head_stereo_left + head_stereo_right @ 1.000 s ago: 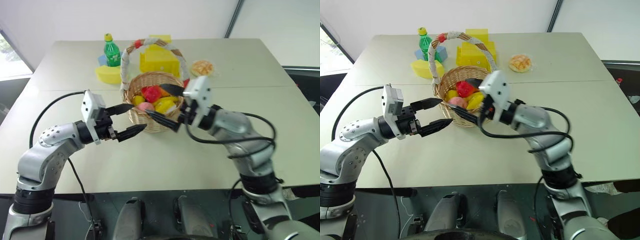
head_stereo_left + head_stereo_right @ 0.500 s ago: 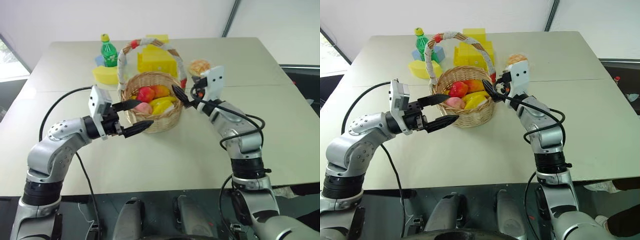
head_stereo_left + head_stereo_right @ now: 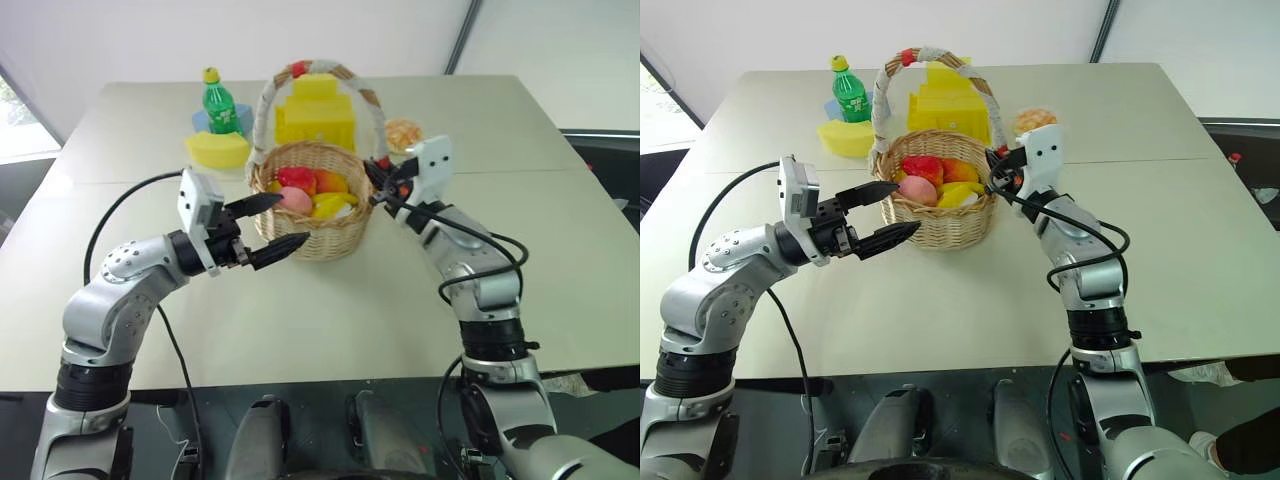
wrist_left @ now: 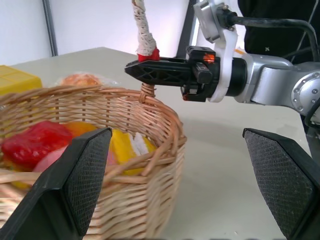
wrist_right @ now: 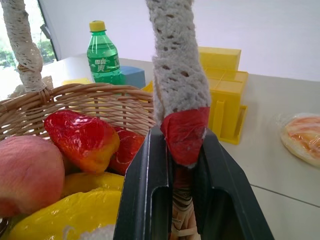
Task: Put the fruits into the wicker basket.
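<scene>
Several toy fruits (image 3: 935, 183) already lie inside the round tan wicker basket (image 3: 940, 215) on the pale counter (image 3: 1140, 250), so the task looks done. Left wrist view: left end effector (image 4: 185, 185) gapes empty beside the basket. Right wrist view: right end effector (image 5: 181, 165), wide apart a second ago, now clamps the handle's base.

Green soda bottle (image 3: 222, 103): upright, yellow cap, well beyond the left gripper (image 3: 282, 221) at the far side of the table (image 3: 560, 250).
Yellow wedge block (image 3: 220, 148): in front of the bottle, far side of the left gripper.
Blue block (image 5: 132, 76): beside the bottle.
Yellow box (image 3: 315, 112): beyond both grippers.
Wrapped bun (image 3: 404, 133): just beyond the right gripper (image 3: 378, 183).
</scene>
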You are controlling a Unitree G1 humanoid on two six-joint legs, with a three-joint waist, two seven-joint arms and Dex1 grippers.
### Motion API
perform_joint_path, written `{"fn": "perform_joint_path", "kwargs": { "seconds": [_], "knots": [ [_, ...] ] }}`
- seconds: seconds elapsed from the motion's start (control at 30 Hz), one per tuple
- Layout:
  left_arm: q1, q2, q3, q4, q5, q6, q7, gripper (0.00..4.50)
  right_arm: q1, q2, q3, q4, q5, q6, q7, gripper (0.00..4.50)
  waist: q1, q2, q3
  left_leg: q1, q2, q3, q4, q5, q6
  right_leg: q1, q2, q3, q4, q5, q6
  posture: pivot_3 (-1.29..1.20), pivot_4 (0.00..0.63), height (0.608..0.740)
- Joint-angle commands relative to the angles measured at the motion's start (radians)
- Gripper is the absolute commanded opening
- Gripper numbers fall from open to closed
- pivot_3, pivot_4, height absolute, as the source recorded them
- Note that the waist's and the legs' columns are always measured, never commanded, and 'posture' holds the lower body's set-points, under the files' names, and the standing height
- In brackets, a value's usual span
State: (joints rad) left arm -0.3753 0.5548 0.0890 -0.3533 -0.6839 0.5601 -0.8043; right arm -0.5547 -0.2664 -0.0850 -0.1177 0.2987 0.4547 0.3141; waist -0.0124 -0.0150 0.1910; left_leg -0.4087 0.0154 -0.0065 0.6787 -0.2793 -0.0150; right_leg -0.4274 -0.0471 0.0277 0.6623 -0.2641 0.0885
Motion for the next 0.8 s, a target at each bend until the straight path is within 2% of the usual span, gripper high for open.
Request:
{"fn": "perform_joint_path", "kwargs": {
  "seconds": [0.03,0.1,0.23,0.47,0.5,0.53,0.67,0.73,0.8],
  "knots": [
    [-0.039,-0.011,-0.012,0.008,0.007,-0.028,-0.019,4.5,0.014,-0.09,-0.157,-0.113,0.012,-0.026,-0.036,0.02,0.002,0.0,0.0,0.0,0.0,0.0,0.0,0.0,0.0,0.0,0.0,0.0,0.0,0.0,0.0,0.0,0.15,0.74],
    [-0.058,-0.022,-0.031,0.032,0.015,-0.037,-0.034,4.5,0.047,-0.169,-0.253,-0.105,-0.007,-0.03,-0.058,0.02,0.009,0.0,0.0,-0.001,-0.001,0.0,0.0,0.0,0.0,0.0,-0.001,0.0,-0.001,0.0,0.0,0.0,0.15,0.74],
    [-0.087,-0.043,-0.062,0.068,0.031,-0.054,-0.06,4.5,0.095,-0.274,-0.333,-0.021,-0.076,-0.049,-0.115,0.02,0.002,0.0,0.0,-0.001,-0.003,0.001,0.0,-0.001,0.001,0.001,0.0,0.0,-0.003,0.0,0.0,0.0,0.15,0.74],
    [-0.126,-0.078,-0.084,0.105,0.05,-0.068,-0.072,4.5,0.082,-0.293,-0.411,0.197,-0.105,-0.155,-0.2,0.02,-0.029,0.003,0.0,0.002,-0.001,0.003,0.0,0.0,0.001,0.001,0.004,0.002,-0.001,0.0,0.0,0.0,0.15,0.74],
    [-0.125,-0.079,-0.083,0.102,0.05,-0.067,-0.072,4.5,0.084,-0.288,-0.414,0.202,-0.094,-0.16,-0.198,1.13,-0.031,0.003,0.0,0.002,-0.001,0.002,0.0,0.0,0.001,0.001,0.004,0.002,0.0,0.0,0.0,0.0,0.15,0.74],
    [-0.123,-0.079,-0.082,0.102,0.051,-0.066,-0.072,4.5,0.089,-0.284,-0.412,0.197,-0.089,-0.164,-0.196,1.33,-0.031,0.003,0.0,0.002,-0.001,0.002,0.0,0.0,0.001,0.001,0.004,0.002,0.0,0.0,0.0,0.0,0.15,0.74],
    [-0.114,-0.083,-0.077,0.111,0.051,-0.064,-0.064,4.5,0.115,-0.282,-0.411,0.133,-0.082,-0.151,-0.203,3.55,-0.028,0.003,0.0,0.002,0.0,0.002,0.0,0.0,0.001,0.001,0.004,0.002,0.0,0.0,0.0,0.0,0.15,0.74],
    [-0.106,-0.088,-0.079,0.122,0.061,-0.068,-0.057,4.5,0.146,-0.297,-0.42,0.08,-0.1,-0.139,-0.213,4.42,-0.025,0.003,0.0,0.002,0.0,0.001,0.0,0.0,0.001,0.001,0.003,0.002,0.0,0.0,0.0,0.0,0.15,0.74],
    [-0.094,-0.092,-0.08,0.132,0.08,-0.075,-0.043,4.5,0.179,-0.307,-0.443,0.027,-0.106,-0.134,-0.225,4.42,-0.02,0.003,0.0,0.001,0.0,0.001,0.0,0.0,0.001,0.001,0.003,0.002,0.0,0.0,0.0,0.0,0.15,0.74]
  ]
}}
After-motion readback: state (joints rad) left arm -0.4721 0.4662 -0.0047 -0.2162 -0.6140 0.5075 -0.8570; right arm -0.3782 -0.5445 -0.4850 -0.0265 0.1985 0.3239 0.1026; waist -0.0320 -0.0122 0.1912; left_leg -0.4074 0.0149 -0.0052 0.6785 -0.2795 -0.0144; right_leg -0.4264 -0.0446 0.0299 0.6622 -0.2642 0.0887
